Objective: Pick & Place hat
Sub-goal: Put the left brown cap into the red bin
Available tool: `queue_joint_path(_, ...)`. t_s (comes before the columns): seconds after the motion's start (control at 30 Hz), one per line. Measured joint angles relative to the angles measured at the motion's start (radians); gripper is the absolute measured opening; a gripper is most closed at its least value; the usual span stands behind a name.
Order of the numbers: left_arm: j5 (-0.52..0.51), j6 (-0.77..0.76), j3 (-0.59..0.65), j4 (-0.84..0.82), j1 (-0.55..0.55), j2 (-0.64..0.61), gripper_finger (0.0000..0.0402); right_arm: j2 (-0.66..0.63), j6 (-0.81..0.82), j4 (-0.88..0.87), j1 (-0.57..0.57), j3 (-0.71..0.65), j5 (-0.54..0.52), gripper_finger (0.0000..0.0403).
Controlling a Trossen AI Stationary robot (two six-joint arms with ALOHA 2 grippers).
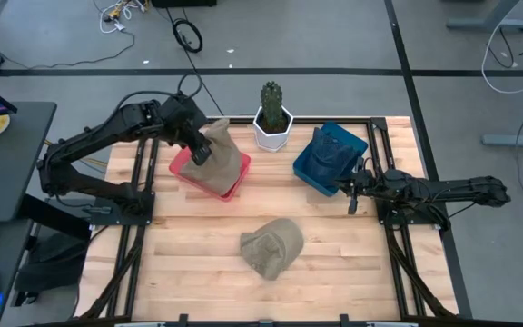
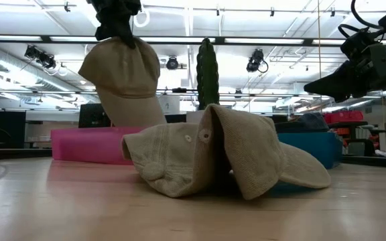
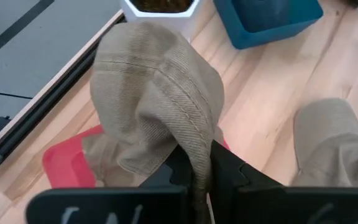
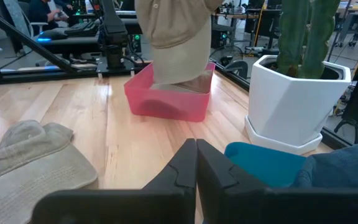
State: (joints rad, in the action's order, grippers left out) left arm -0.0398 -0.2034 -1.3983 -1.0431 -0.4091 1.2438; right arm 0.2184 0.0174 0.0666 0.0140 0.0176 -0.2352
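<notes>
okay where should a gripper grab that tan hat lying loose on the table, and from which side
Take the loose tan hat at the raised fold of its crown, coming straight down from above. In the low view it lies crumpled, with that fold standing as its highest ridge, thin enough for two fingers to pinch. The brim lies flatter against the table, so it is harder to get under.

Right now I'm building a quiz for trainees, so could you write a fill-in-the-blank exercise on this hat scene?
1. The left gripper holds a tan cloth cap above the ____ plastic bin.
2. A second tan cap lies on the ____ table.
3. The blue plastic bin holds ____ fabric.
4. The white pot holds a ____.

Missing words: pink; wooden; blue; cactus
</notes>
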Motion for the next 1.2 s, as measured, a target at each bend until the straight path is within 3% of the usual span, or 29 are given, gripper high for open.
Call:
queue_joint_path(0.3,-0.006,-0.069,0.015,-0.020,0.067,0.008,0.0026,0.000,0.000,0.000,0.000,0.000,0.000,0.0009)
queue_joint_path(0.47,-0.080,-0.088,0.078,0.018,0.090,0.009,0.0025,0.000,0.000,0.000,0.000,0.000,0.000,0.0009)
queue_joint_path(0.7,-0.022,-0.067,0.169,0.113,0.085,0.031,0.0027,0.000,0.000,0.000,0.000,0.000,0.000,0.0009)
queue_joint_path(0.93,-0.128,-0.046,0.237,0.045,0.026,0.034,0.0029,0.000,0.000,0.000,0.000,0.000,0.000,0.0009)
queue_joint_path(1.2,-0.132,0.018,0.378,0.093,-0.066,0.033,0.0031,0.000,0.000,0.000,0.000,0.000,0.000,0.0009)
